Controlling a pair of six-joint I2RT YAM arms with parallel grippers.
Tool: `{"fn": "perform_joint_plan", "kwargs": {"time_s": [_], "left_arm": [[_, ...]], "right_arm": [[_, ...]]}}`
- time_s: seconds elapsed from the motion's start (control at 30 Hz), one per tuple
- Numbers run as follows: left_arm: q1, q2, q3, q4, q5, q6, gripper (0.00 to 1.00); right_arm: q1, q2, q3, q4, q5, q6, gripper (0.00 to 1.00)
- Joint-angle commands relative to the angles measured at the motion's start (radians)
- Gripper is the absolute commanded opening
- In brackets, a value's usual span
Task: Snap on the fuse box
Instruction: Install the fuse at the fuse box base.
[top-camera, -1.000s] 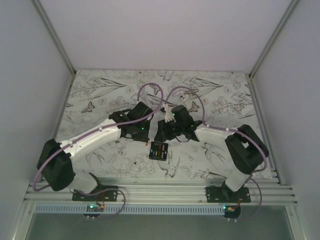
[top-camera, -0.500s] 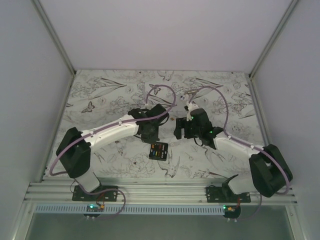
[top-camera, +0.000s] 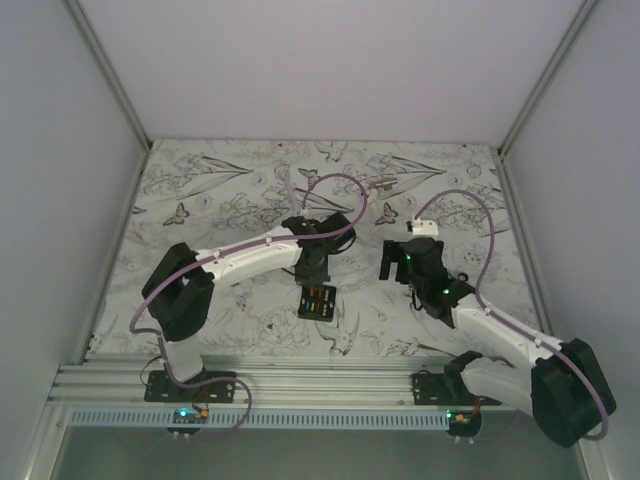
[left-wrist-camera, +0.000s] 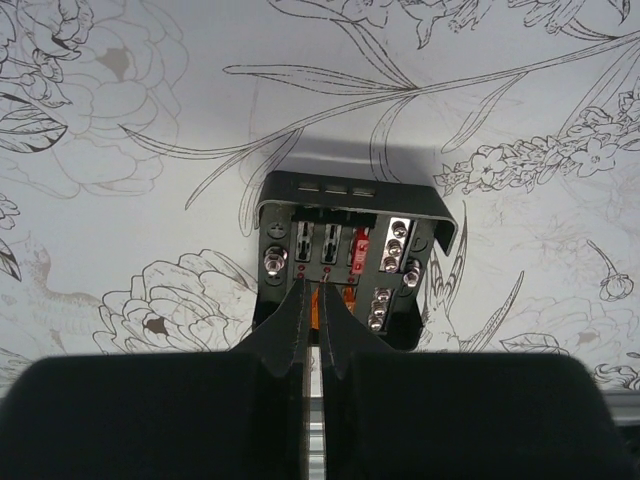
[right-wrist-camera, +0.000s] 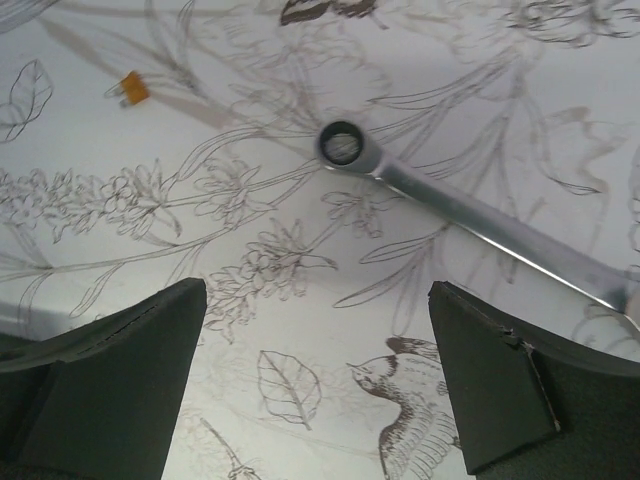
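1. Top external view: the fuse box (top-camera: 318, 302) lies on the desk (top-camera: 200, 200), about midway between the left and right edges and closer to the near edge. The left gripper (top-camera: 314, 283) is just over the far side of the box. The right gripper (top-camera: 389, 260) hangs apart from the box, toward the right edge.
2. Left wrist view: the left gripper (left-wrist-camera: 312, 300) is clenched, and its two fingers (left-wrist-camera: 290, 325) are pressed together with only a thin slit between them. The tips are over the open face of the fuse box (left-wrist-camera: 350, 240), where small fuses and metal screws are visible. Whether the tips touch the box, I cannot tell.
3. Right wrist view: the right gripper (right-wrist-camera: 318, 295) is released, with its jaws wide apart and only the flowered desk between them. Beyond it, a silver wrench (right-wrist-camera: 470, 215) lies flat on the desk. A small orange fuse (right-wrist-camera: 131, 90) lies well apart from the wrench.
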Motion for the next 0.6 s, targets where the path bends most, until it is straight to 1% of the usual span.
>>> {"fn": "perform_joint_plan", "kwargs": {"time_s": [0.0,0.1,0.57], "left_arm": [[-0.020,0.044,0.044,-0.065,-0.051,-0.021,0.00],[-0.027,0.072,0.062,-0.077,-0.069,-0.018,0.00],[-0.035,0.136,0.105,-0.104,-0.096,0.002,0.00]], "right_arm": [[-0.013,-0.083,-0.031,0.045,0.138,0.029,1.00],[-0.016,-0.107,-0.045,0.049,0.144,0.031,1.00],[-0.018,-0.088,-0.039,0.049,0.129,0.025,1.00]]}}
